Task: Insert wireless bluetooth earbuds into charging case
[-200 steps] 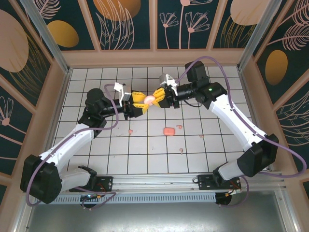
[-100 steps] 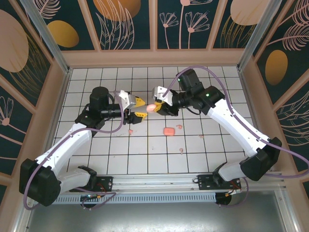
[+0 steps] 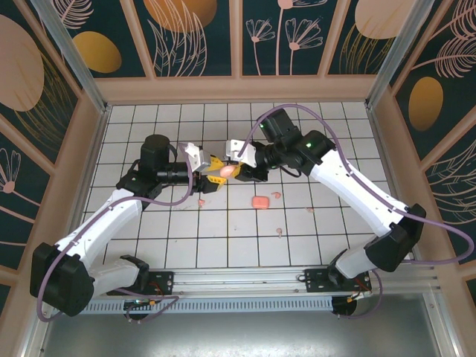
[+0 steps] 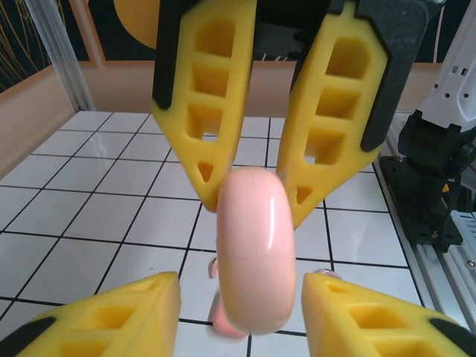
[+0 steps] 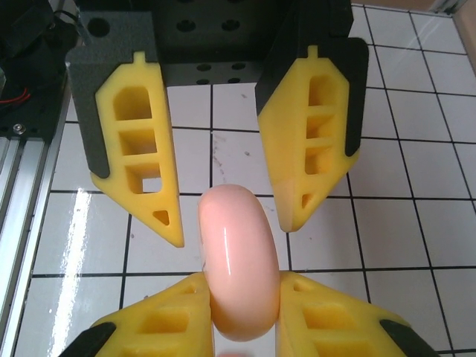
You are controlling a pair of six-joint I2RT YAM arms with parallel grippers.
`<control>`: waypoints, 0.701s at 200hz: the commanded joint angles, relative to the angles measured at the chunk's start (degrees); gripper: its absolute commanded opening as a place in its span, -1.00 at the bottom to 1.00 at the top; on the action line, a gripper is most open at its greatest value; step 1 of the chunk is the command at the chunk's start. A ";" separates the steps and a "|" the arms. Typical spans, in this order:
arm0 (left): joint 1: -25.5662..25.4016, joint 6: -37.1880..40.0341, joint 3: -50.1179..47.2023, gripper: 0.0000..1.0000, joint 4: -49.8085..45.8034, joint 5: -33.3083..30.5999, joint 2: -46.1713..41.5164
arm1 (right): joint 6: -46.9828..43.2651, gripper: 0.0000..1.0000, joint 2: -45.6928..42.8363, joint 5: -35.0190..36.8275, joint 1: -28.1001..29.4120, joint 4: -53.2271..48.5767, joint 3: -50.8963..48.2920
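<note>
1. Right gripper is clamped on the pink rounded case, aloft; left gripper jaws stand apart, straddling it.
2. Earbuds lie loose on the tiles.
3. Judged tiny, light and slippery: pinch gently across the body.

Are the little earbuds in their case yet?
Not yet, nothing is done: the tiny pink earbuds lie loose on the tiled floor. In hand: the right gripper clamps a round pink disc in mid-air, the left gripper open around it. Left: picking up the earbuds and seating them.
</note>
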 commanded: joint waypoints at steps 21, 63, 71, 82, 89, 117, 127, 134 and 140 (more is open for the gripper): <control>-0.43 0.85 0.91 -0.29 -0.67 2.15 0.39 | -1.61 -0.57 0.69 1.23 1.12 -1.67 2.41; -0.43 1.20 1.29 -0.63 -1.72 2.69 0.96 | -1.41 -0.57 0.60 1.24 1.38 -1.41 2.52; -0.43 1.23 1.26 -0.65 -1.86 2.79 1.09 | -1.24 -0.53 0.38 1.33 1.38 -1.18 2.44; -0.43 1.37 1.10 -0.65 -1.73 2.83 0.95 | -0.61 -0.42 0.00 1.74 1.30 -0.08 1.88; -0.43 1.36 1.08 -0.66 -1.64 2.78 0.96 | -0.28 -0.36 -0.47 1.86 1.19 0.82 1.27; -0.43 1.23 0.98 -0.66 -1.44 3.07 0.83 | 0.65 -0.31 -1.72 2.81 1.03 3.93 -0.93; -0.43 1.16 0.92 -0.66 -1.29 3.22 0.77 | 0.91 -0.30 -1.60 3.34 0.90 4.05 -0.84; -0.46 1.11 0.79 -0.66 -1.29 3.33 0.76 | 1.00 -0.30 -1.59 3.55 0.78 4.11 -0.67; -0.45 1.11 0.73 -0.66 -1.29 3.21 0.68 | 1.03 -0.30 -1.53 3.71 0.68 4.18 -0.66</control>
